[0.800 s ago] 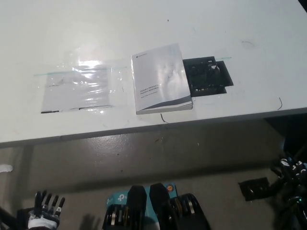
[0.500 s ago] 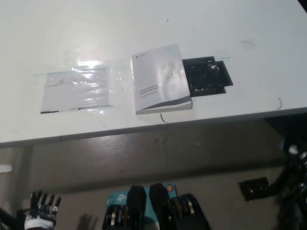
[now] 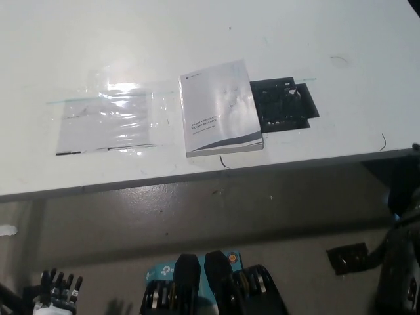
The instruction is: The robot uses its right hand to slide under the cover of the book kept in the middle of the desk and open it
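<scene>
The book (image 3: 220, 108) lies closed on the white desk (image 3: 315, 39), near the front edge, with its white and grey cover facing up. My white left hand (image 3: 58, 292) hangs low at the picture's lower left, below the desk, with its fingers apart and holding nothing. My black right arm (image 3: 401, 266) shows as a dark shape at the lower right edge, with its hand raised above the level of the desk and well away from the book. Its hand cannot be made out against the dark.
A clear plastic sleeve (image 3: 105, 121) lies flat to the left of the book. A black patch (image 3: 283, 104) touches the book's right side. The desk's front edge (image 3: 197, 177) runs across the picture above the grey floor, where a small black object (image 3: 348, 257) lies.
My left hand has sunk lower in the picture. The right arm has shifted at the right edge and its pale-tipped fingers no longer show. The book has not moved.
</scene>
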Robot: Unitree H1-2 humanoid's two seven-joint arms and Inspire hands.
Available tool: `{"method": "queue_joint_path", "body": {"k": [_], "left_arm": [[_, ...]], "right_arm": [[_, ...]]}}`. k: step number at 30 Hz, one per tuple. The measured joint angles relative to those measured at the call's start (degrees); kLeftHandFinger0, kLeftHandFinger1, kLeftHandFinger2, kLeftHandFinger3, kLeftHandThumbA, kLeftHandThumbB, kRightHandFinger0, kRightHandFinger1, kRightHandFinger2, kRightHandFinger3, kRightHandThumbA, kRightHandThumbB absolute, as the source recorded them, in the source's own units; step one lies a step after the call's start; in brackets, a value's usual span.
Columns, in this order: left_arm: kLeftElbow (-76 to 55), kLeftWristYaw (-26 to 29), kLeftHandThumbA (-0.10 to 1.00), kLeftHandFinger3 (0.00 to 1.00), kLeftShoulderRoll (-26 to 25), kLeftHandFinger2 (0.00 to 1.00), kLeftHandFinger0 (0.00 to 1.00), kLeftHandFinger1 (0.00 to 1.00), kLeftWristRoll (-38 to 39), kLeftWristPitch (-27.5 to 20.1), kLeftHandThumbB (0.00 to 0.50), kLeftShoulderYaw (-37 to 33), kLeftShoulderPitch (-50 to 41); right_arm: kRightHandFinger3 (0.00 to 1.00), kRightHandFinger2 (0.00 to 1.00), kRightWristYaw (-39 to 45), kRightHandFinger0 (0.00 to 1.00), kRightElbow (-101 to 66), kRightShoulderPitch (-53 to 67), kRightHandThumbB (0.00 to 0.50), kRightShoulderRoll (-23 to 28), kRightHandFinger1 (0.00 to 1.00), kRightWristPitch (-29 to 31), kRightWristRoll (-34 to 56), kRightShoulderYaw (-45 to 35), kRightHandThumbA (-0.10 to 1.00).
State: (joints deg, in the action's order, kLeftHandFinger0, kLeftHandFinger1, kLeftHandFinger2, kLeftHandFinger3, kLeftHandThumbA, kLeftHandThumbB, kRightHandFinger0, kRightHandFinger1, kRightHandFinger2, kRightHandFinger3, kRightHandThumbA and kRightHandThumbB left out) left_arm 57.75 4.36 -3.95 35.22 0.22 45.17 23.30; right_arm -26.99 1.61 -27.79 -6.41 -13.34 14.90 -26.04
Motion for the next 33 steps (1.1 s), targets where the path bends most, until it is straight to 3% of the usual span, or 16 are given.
{"method": "queue_joint_path", "body": {"k": [4,5,7,8,11,13,17,18,19,20,21,22,23,27,33], "left_arm": [[-0.17,0.0,1.0,0.86,-0.01,0.79,0.65,0.76,0.42,-0.02,0.213,-0.69,-0.29],[-0.17,0.0,1.0,0.86,-0.03,0.79,0.66,0.76,0.48,-0.04,0.212,-0.79,-0.4],[-0.18,-0.01,1.0,0.88,-0.06,0.83,0.69,0.78,0.6,-0.08,0.202,-1.04,-0.71],[-0.17,-0.03,1.0,0.89,-0.06,0.85,0.72,0.81,0.64,-0.12,0.199,-1.12,-0.87],[-0.14,-0.23,0.97,0.83,-0.05,0.81,0.69,0.78,1.05,-0.3,0.195,-1.12,-1.56],[0.15,-0.23,0.96,0.79,-0.14,0.78,0.66,0.75,1.24,-0.44,0.202,-1.12,-1.86],[0.52,-0.15,0.98,0.84,-0.28,0.82,0.67,0.8,1.74,-0.54,0.204,-1.12,-1.99],[0.35,-0.11,0.98,0.84,-0.27,0.82,0.67,0.8,1.79,-0.53,0.203,-1.15,-2.01],[0.09,-0.03,0.97,0.85,-0.25,0.81,0.68,0.8,1.84,-0.52,0.207,-1.19,-2.02],[-0.14,0.03,0.98,0.86,-0.22,0.81,0.68,0.81,1.9,-0.52,0.198,-1.23,-2.0],[-0.26,0.04,0.99,0.87,-0.21,0.81,0.68,0.81,1.94,-0.53,0.197,-1.32,-2.0],[-0.29,0.04,0.98,0.86,-0.21,0.84,0.72,0.82,1.98,-0.53,0.199,-1.38,-2.0],[-0.29,0.02,0.97,0.85,-0.2,0.84,0.73,0.82,2.04,-0.53,0.202,-1.43,-2.02],[-0.17,0.01,0.96,0.82,-0.25,0.82,0.69,0.8,2.29,-0.57,0.202,-1.48,-2.07],[-0.91,0.3,0.98,0.8,-0.22,0.79,0.68,0.81,2.36,-0.52,0.213,-1.72,-2.07]], "right_arm": [[0.69,0.41,0.01,0.17,-3.21,-1.01,0.045,0.08,0.28,-2.36,-0.26,2.81,0.45],[0.69,0.41,0.07,0.17,-3.91,-1.35,0.042,0.18,0.28,-2.9,-0.39,3.69,0.47],[0.67,0.4,0.33,0.18,-4.77,-2.25,0.086,0.57,0.26,-3.82,-0.61,5.71,0.54],[0.74,0.44,0.45,0.26,-4.89,-2.64,0.092,0.78,0.34,-4.21,-0.69,6.4,0.67],[0.77,0.48,2.33,0.27,-4.86,-4.16,0.134,3.03,0.36,-6.61,-0.47,9.53,0.72],[0.84,0.51,3.56,0.29,-4.75,-5.03,0.147,4.68,0.4,-8.02,-0.25,10.93,0.78],[0.98,0.7,6.18,0.39,-3.58,-6.51,0.158,6.71,0.57,-10.52,0.55,12.95,0.9],[0.99,0.71,6.64,0.39,-3.03,-6.81,0.158,6.81,0.57,-10.9,0.8,13.25,0.9],[1.0,0.88,7.31,0.64,-2.23,-7.2,0.161,6.95,0.82,-11.26,1.1,13.62,1.0],[1.0,0.97,8.02,0.78,-1.41,-7.51,0.169,7.01,0.93,-11.7,1.65,13.87,1.0],[1.0,0.98,8.59,0.79,-0.64,-7.73,0.171,7.03,0.94,-11.95,2.25,14.06,1.0],[1.0,1.0,9.09,0.94,0.06,-7.87,0.201,7.03,1.0,-12.16,2.67,14.2,1.0],[1.0,1.0,9.75,1.0,0.78,-7.93,0.231,7.03,1.0,-12.39,3.36,14.39,1.0],[1.0,1.0,12.63,1.0,5.02,-8.74,0.316,7.48,1.0,-12.97,5.16,15.13,1.0],[1.0,1.0,16.18,1.0,11.4,-10.31,0.317,8.12,1.0,-13.26,6.7,15.41,1.0]]}}
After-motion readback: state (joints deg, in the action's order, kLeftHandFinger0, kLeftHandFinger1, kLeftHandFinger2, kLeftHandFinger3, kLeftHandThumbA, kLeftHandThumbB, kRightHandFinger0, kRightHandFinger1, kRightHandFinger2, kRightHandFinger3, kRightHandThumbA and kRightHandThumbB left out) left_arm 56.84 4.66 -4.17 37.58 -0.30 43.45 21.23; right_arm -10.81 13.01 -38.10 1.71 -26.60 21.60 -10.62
